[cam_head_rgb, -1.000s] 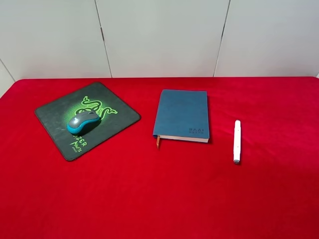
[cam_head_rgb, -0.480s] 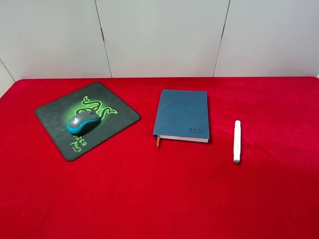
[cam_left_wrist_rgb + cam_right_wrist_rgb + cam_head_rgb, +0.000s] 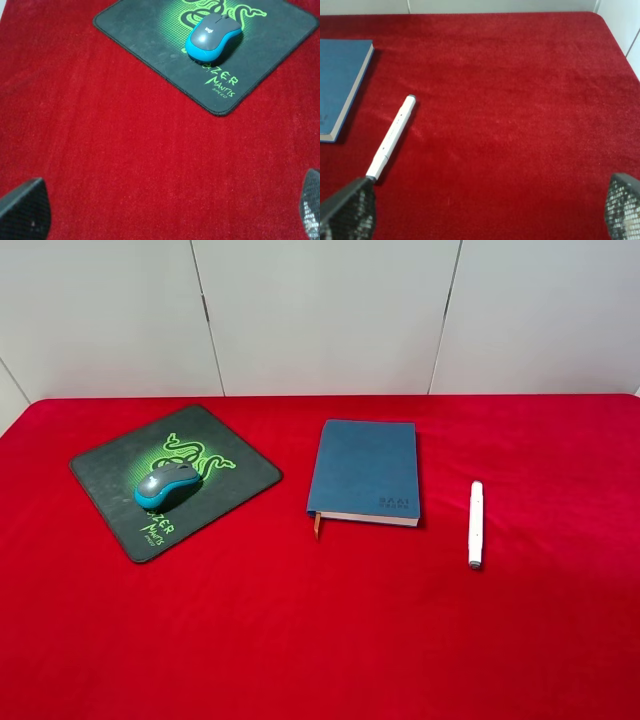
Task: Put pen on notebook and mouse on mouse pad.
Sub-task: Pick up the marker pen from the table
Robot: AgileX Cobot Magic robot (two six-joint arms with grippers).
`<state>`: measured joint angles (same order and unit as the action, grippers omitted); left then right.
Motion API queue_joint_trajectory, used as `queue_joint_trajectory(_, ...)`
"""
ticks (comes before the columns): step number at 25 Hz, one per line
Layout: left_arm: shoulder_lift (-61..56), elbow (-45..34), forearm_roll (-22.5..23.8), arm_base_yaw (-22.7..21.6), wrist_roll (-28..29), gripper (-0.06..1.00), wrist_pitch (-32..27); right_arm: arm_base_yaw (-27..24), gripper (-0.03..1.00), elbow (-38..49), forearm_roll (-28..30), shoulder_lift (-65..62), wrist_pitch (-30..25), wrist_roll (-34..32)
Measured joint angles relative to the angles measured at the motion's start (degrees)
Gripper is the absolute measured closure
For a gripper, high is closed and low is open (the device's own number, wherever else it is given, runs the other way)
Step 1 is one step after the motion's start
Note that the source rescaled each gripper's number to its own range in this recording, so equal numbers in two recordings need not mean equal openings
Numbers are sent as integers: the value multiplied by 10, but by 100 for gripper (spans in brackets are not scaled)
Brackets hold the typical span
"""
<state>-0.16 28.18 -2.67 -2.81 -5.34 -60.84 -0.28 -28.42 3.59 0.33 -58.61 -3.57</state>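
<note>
Red cloth (image 3: pixel 320 640) all over. Mouse (image 3: pixel 168 484) already sat on the mouse pad (image 3: pixel 110 470), well left of the notebook (image 3: pixel 366 470), so that half looked done. Pen (image 3: pixel 475 524) lay near the notebook's right edge, not touching. Left gripper (image 3: pixel 167 210) and right gripper (image 3: pixel 485 207) were both spread wide, empty. I'd guess the right one needed to drop over the pen's middle.

Blue notebook (image 3: pixel 365 468), white pen (image 3: pixel 476 524) — black, green-logoed mouse pad (image 3: pixel 103 472).

High camera overlooks table (image 3: pixel 320 640); wrists closer: mouse (image 3: pixel 213 36); pen (image 3: pixel 391 137).
</note>
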Motion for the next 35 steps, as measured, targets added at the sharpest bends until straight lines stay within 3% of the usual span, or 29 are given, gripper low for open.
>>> queue_joint_trajectory(11,0,0,0,0,0,-5,0,4,-3,-116,-15,227,6,22)
queue_joint_trajectory(20,0,0,0,0,0,-5,0,127,-3,-129,-15,384,29,25)
queue_joint_trajectory(29,0,0,0,0,0,-5,0,194,-3,-129,-36,554,73,11)
queue_joint_trajectory(35,0,0,0,0,0,-5,1,272,-3,-157,-41,663,81,5)
